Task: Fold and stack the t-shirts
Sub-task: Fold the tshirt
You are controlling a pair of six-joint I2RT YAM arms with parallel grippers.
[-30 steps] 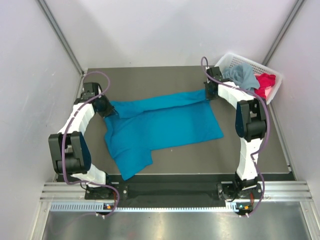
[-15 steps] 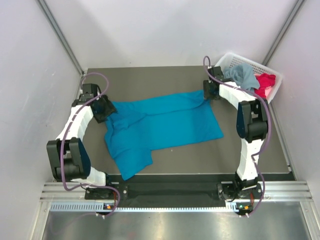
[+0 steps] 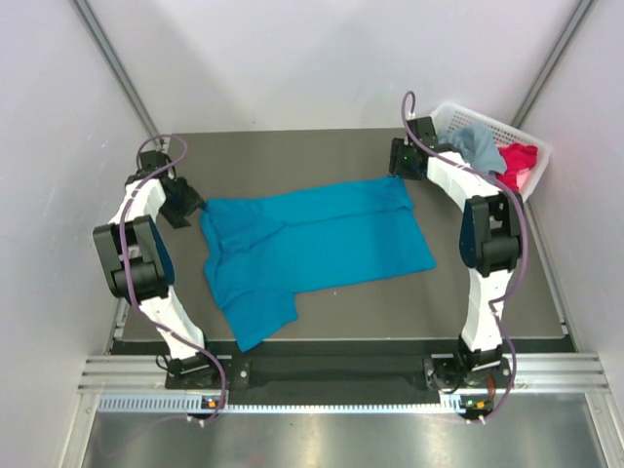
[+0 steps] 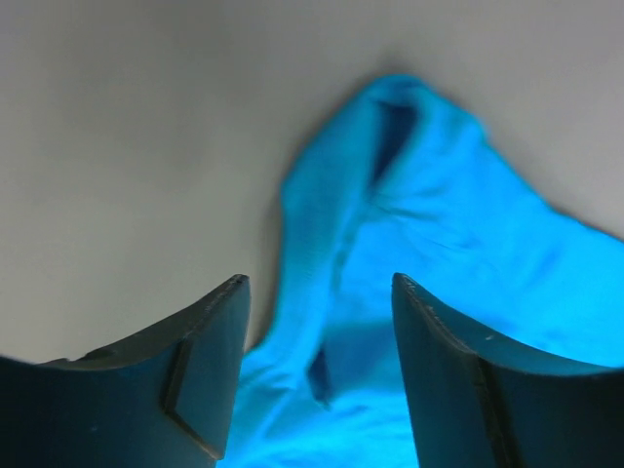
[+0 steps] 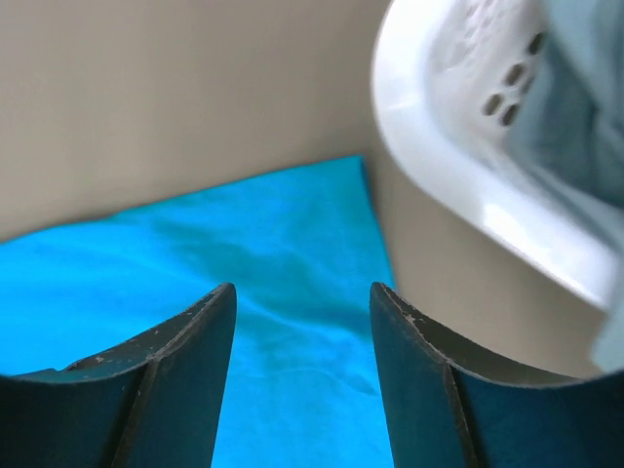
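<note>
A bright teal-blue t-shirt [image 3: 312, 244] lies partly folded across the middle of the dark table, one sleeve [image 3: 255, 310] hanging toward the near edge. My left gripper [image 3: 185, 208] sits just off the shirt's left end, open, its jaws apart above the cloth [image 4: 409, 224] with nothing between them. My right gripper [image 3: 398, 159] hovers at the shirt's far right corner [image 5: 292, 244], open and empty too. A dusty grey-blue t-shirt [image 3: 478, 146] and a red-pink t-shirt [image 3: 519, 161] lie in the white basket [image 3: 450, 116].
The white lattice basket stands at the table's back right corner, close beside my right gripper, its rim [image 5: 439, 156] filling the right of the right wrist view. Grey walls enclose the table on three sides.
Both grippers have opened and let go of the teal-blue shirt's upper corners. Both have drawn back from the cloth: the left outward to the left, the right toward the far edge.
</note>
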